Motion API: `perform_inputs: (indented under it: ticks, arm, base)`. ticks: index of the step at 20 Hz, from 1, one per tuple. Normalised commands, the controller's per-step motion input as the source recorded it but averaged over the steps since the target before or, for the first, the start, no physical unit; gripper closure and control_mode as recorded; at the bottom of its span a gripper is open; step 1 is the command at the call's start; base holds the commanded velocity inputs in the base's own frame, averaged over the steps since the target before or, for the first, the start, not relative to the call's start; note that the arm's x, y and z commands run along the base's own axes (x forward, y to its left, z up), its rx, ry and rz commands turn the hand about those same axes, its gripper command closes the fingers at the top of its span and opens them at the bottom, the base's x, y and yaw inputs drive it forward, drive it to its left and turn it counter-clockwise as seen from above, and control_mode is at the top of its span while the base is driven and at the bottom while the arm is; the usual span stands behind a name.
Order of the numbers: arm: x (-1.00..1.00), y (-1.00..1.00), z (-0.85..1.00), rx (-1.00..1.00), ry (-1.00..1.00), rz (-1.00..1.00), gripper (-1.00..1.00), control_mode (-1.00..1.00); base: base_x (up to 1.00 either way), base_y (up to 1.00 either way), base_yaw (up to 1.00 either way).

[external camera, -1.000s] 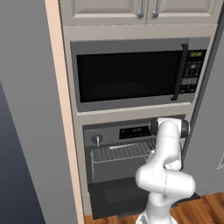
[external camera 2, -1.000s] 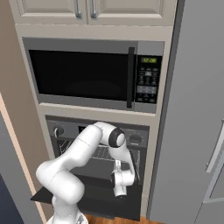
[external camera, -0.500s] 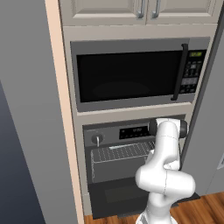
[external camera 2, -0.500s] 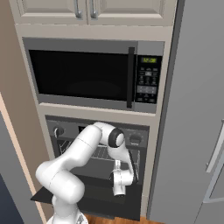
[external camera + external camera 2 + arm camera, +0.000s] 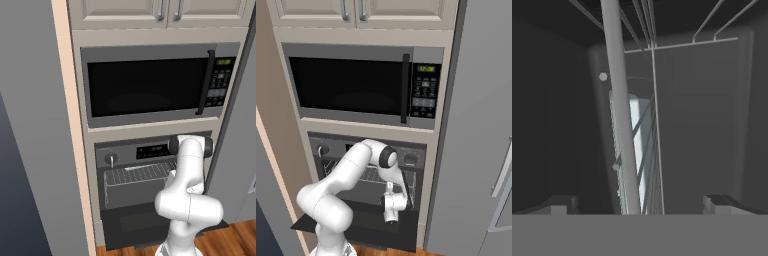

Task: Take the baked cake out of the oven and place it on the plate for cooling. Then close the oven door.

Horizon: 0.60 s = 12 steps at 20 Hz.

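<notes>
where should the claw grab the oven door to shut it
Grip the oven door at its free front edge, farthest from the oven cavity. It lies dropped open, about flat, so come from below that edge and swing it up. The open claw would likely need to back out first.

The oven (image 5: 150, 150) has a matt grey steel face and a thin metal wire rack (image 5: 140, 175). The microwave (image 5: 150, 85) shows glossy black glass. The floor (image 5: 240, 235) is polished wood.
</notes>
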Motion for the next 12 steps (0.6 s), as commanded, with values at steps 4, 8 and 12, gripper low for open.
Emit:
perform_inputs:
  ticks: [4, 8, 12]
  arm:
    - [0.17, 0.06, 0.0, 0.0, 0.0, 0.0, -1.0, -1.0]
    - [0.01, 0.0, 0.0, 0.0, 0.03, 0.0, -1.0, -1.0]
    - [0.0, 0.0, 0.0, 0.0, 0.0, 0.0, 1.0, -1.0]
  base:
    - [0.0, 0.0, 0.0]
    - [0.0, 0.0, 0.0]
    - [0.0, 0.0, 0.0]
